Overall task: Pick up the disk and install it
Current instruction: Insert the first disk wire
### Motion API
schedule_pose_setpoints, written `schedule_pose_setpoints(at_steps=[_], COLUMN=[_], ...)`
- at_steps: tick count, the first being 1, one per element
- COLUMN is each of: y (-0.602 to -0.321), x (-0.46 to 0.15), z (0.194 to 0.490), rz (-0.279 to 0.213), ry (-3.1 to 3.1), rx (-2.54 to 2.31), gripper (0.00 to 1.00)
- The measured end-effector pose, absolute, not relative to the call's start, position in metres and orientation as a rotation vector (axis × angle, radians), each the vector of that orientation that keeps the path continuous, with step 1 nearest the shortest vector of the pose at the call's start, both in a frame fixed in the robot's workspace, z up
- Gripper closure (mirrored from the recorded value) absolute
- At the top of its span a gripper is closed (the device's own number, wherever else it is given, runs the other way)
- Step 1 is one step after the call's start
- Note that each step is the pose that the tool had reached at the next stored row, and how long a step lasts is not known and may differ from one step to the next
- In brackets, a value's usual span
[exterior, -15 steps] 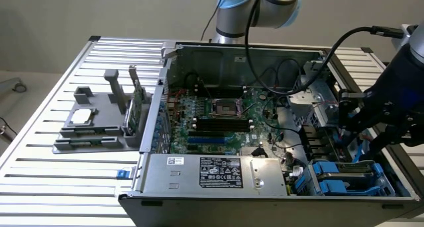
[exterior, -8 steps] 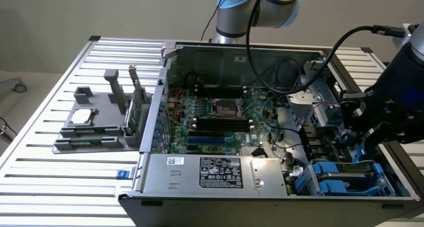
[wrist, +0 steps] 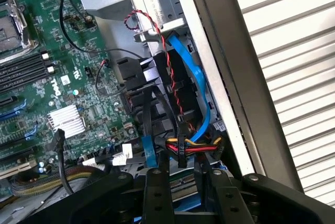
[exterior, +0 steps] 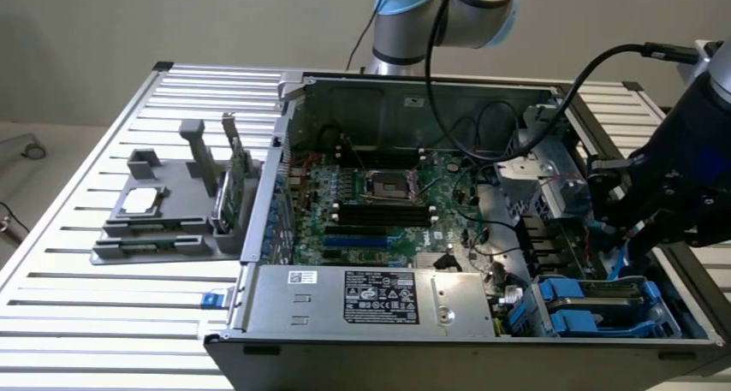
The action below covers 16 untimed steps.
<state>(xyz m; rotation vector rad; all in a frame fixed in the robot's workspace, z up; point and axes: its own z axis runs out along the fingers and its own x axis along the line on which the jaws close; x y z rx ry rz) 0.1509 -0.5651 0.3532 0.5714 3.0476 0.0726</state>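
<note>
My gripper (exterior: 632, 247) hangs over the drive bay at the front corner of the open computer case, on the exterior view's right. In the wrist view its two black fingers (wrist: 156, 192) stand close together. A black power plug with red and yellow wires sits between them, so the gripper (wrist: 180, 174) looks shut on it. Blue plastic frames of the drive bay (exterior: 571, 310) lie just below the gripper.
The case (exterior: 342, 340) lies open on a slatted metal table (exterior: 103, 305), with its motherboard (exterior: 377, 194) exposed. Black power plugs (wrist: 136, 72), a blue data cable (wrist: 194, 77) and a red-yellow wire bundle (wrist: 183, 148) crowd the space beside the bay. A grey fixture holding a green card (exterior: 234, 190) stands on the exterior view's left.
</note>
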Motion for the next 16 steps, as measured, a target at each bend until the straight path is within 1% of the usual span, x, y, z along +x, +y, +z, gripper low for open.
schedule_pose_setpoints(at_steps=[2, 4, 11, 16], y=[-0.565, -0.565, -0.565, -0.565], x=[0.151, 0.151, 0.151, 0.150], z=[0.353, 0.353, 0.354, 0.364], rz=[0.072, 0.072, 0.072, 0.071], ry=[3.048, 3.048, 3.049, 3.052], rx=[0.571, 0.572, 0.572, 0.572], gripper=[0.69, 0.82, 0.83, 0.83])
